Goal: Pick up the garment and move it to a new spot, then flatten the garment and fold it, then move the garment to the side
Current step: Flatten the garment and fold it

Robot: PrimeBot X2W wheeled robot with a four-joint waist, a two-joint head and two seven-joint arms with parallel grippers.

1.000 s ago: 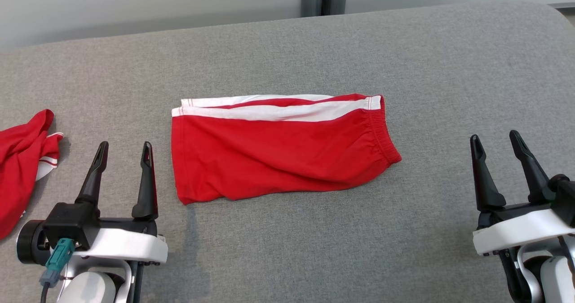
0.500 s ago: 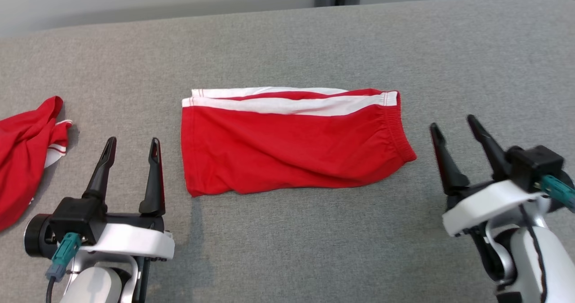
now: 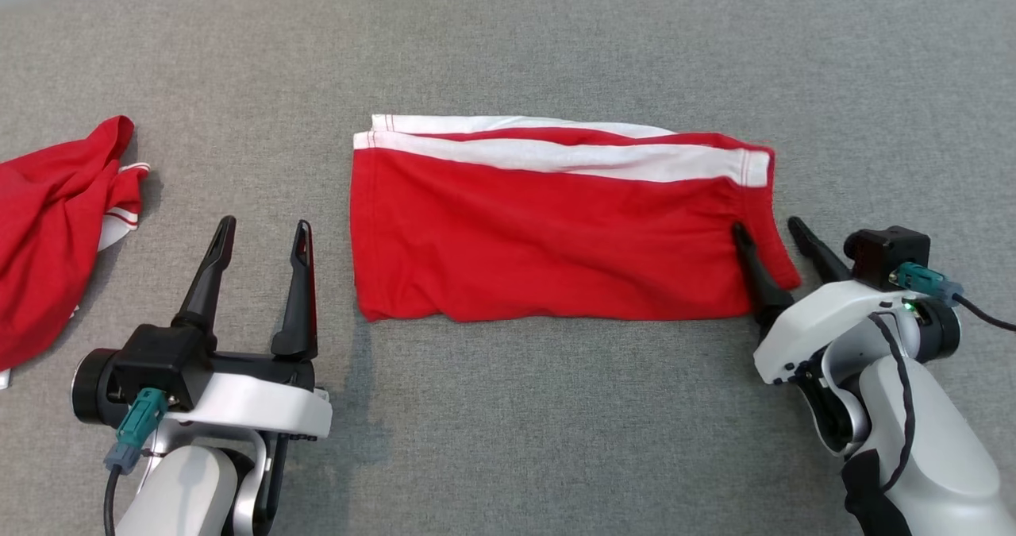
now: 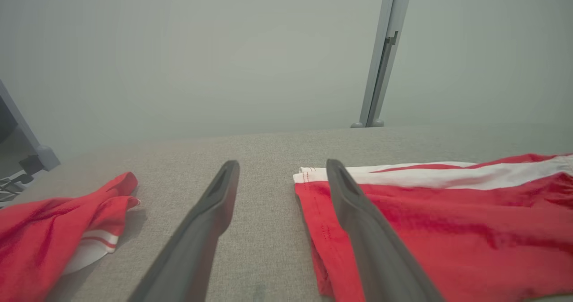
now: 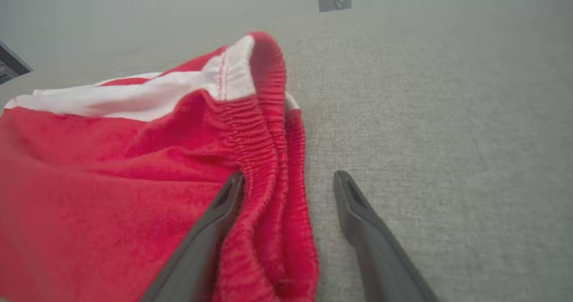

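The garment is a pair of red shorts with white side stripes, lying folded flat in the middle of the grey surface. Its elastic waistband forms the right end. My right gripper is open at that end. One finger lies over the red cloth and the other on the bare surface, so the waistband edge runs between them. My left gripper is open and empty, just left of the garment's hem, with its right finger near the hem corner.
A second red cloth with white trim lies crumpled at the far left, also in the left wrist view. The grey padded surface stretches all round. A grey post stands behind the far edge.
The head camera has tipped down, shifting the whole picture. My right gripper has moved left and forward until its fingers straddle the waistband edge. The left gripper has kept its place beside the hem.
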